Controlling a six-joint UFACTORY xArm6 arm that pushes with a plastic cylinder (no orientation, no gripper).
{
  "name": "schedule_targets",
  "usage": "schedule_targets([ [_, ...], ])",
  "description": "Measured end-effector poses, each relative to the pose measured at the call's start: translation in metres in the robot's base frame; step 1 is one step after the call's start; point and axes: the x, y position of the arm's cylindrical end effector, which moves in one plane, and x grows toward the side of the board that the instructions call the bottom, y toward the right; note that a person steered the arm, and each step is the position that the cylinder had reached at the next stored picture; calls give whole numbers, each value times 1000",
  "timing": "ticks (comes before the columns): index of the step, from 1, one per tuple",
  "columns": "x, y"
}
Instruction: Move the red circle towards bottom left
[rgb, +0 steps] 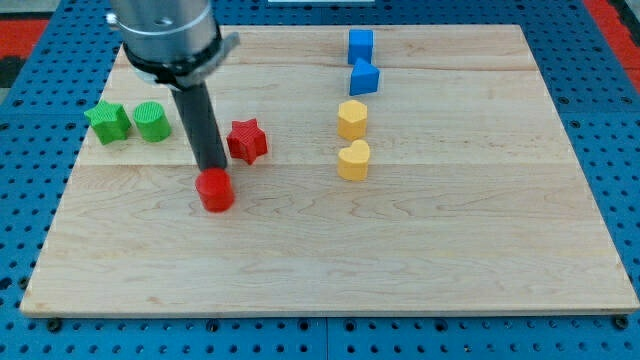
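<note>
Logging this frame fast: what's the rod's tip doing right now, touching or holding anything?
My tip: no gripper, so it holds nothing; it sits at the top edge of the red circle, apparently touching, with the red star to its right.

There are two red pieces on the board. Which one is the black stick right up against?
The red circle: my tip sits at its upper edge. The red star lies apart, toward the view's right of the rod.
</note>
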Motion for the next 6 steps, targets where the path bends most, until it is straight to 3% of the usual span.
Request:
schedule_targets([
  [2, 36, 87],
  [4, 18, -90],
  [5, 18, -31],
  [6, -5, 65],
])
